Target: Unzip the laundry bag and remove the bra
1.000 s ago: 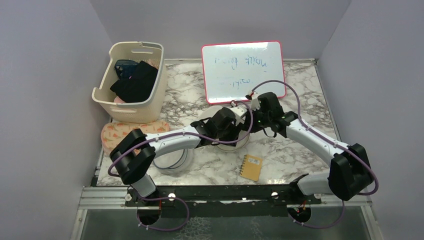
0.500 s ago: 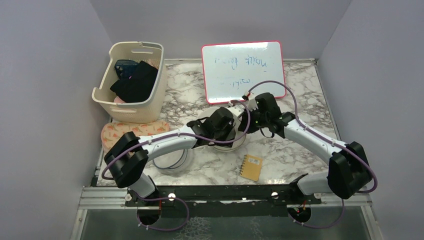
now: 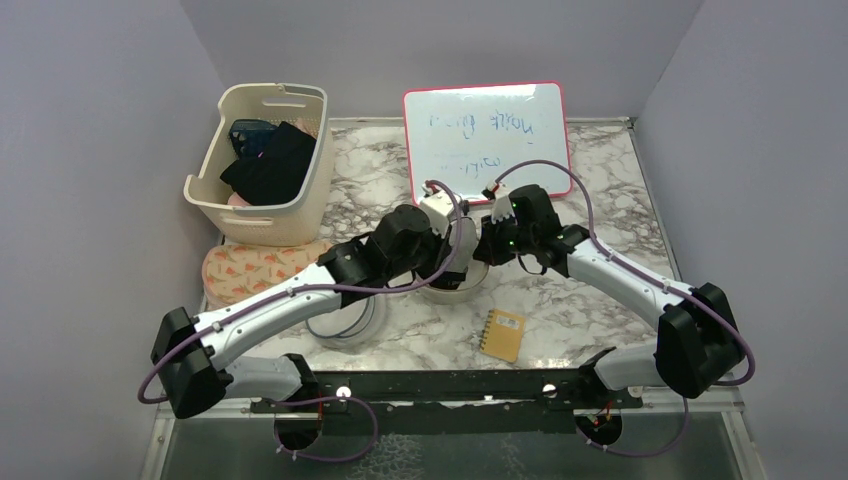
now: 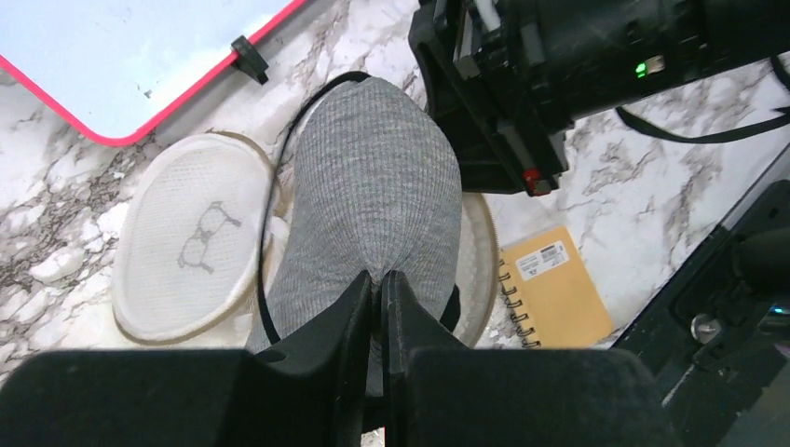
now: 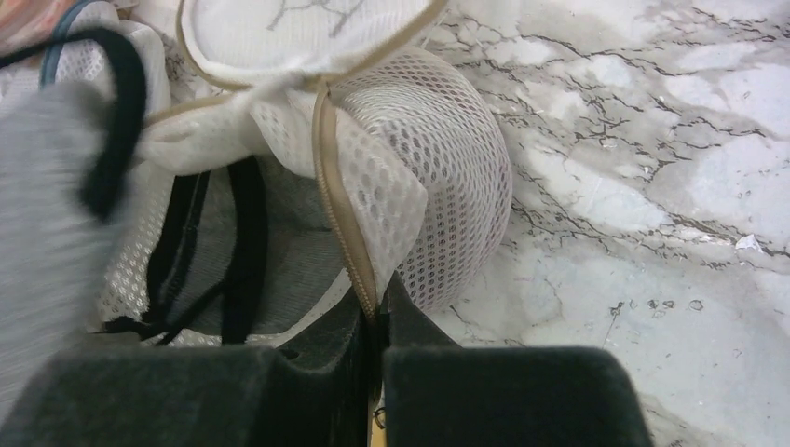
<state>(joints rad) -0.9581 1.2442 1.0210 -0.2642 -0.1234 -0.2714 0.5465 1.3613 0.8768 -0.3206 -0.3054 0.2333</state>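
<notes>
- Your left wrist camera shows the left gripper clamped on a fold of the grey ribbed bra. The cup stretches away from the fingertips, towards the right arm's black body.
- That same view shows the bag's flat tan lid, with its small bra icon, flipped open. It lies to the left of the held cup.
- Only your right wrist camera shows the right gripper pinched on the tan zipper edge of the laundry bag. The white mesh wall bulges just beyond its fingertips.
- From there you can also see into the open bag. Black straps hang inside, left of the fingers, and the grey fabric is blurred at the far left.
- The overhead view hides both grasps, because the two wrists meet over the bag.
- Counted: two grippers, one bag and one bra.
- Around them: one whiteboard beyond the grippers and one notebook nearer the bases.
- Well to the left there are one basket of clothes, one clear blue-rimmed disc and one peach patterned pad.
</notes>
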